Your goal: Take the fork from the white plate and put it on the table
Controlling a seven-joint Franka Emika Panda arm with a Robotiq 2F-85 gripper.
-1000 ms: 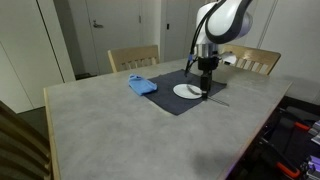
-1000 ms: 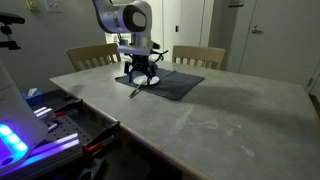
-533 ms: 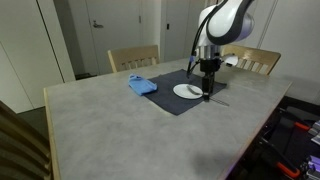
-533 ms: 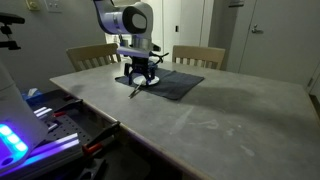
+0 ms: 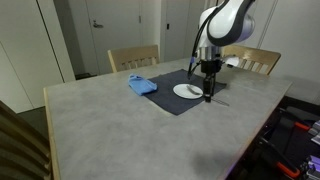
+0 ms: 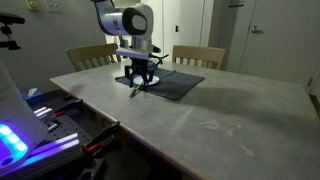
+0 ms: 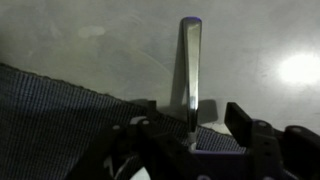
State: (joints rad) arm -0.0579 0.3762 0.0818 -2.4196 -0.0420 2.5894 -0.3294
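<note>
The end effector (image 5: 208,96) was seen lowered close to the counter (image 5: 100,125), at the edge of a dark mat (image 5: 178,106) on the side away from a blue cloth (image 5: 141,85). The white plate (image 5: 186,91) was found on the mat just beside the end effector, and a grey utensil-like shape could be made out on it.

In the wrist view the fork (image 7: 190,60) was shown between the two fingers (image 7: 240,115), its handle running straight away from the camera over the bare counter (image 7: 260,40) and ending in a purplish tip. The mat (image 7: 60,120) was seen in the lower part of that view, its edge passing beneath the end effector (image 7: 192,112). A gap was visible between the handle and the finger on either side, so the end effector was judged partly open at that height. Whether the fork was clamped lower down, where the view was dark and blurred, could not be told.

In both exterior views the fork (image 6: 135,91) was seen as a thin sliver reaching out from under the end effector (image 6: 140,85) at the mat's border, its head on the plate. Whether it touched the counter could not be decided.
</note>
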